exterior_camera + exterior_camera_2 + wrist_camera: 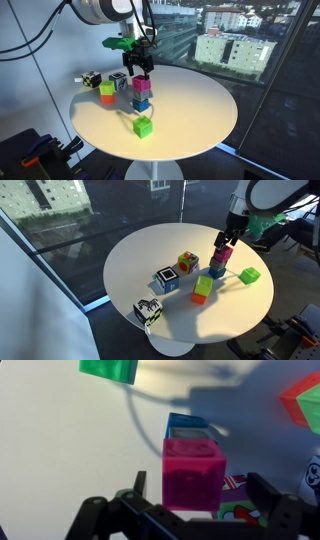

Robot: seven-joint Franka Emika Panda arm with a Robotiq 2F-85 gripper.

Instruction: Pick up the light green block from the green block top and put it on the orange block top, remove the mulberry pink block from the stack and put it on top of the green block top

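The mulberry pink block (141,85) (221,257) tops the stack, resting on a grey cube that sits on a blue cube (141,103) (217,272). My gripper (141,67) (226,238) hangs right over it, open. In the wrist view the pink block (192,475) sits between my two fingers (262,488) with a gap on each side, and the blue cube (190,428) shows beyond it. The light green block (106,89) (205,283) lies on the orange block (106,99) (198,298). The green block (144,127) (250,275) (110,368) stands alone on the table.
A round white table (190,110) (140,260) carries everything. A multicoloured cube (187,262) (238,510) stands beside the stack. Two black-and-white cubes (166,279) (149,311) sit toward the table's edge. Dark windows surround the table.
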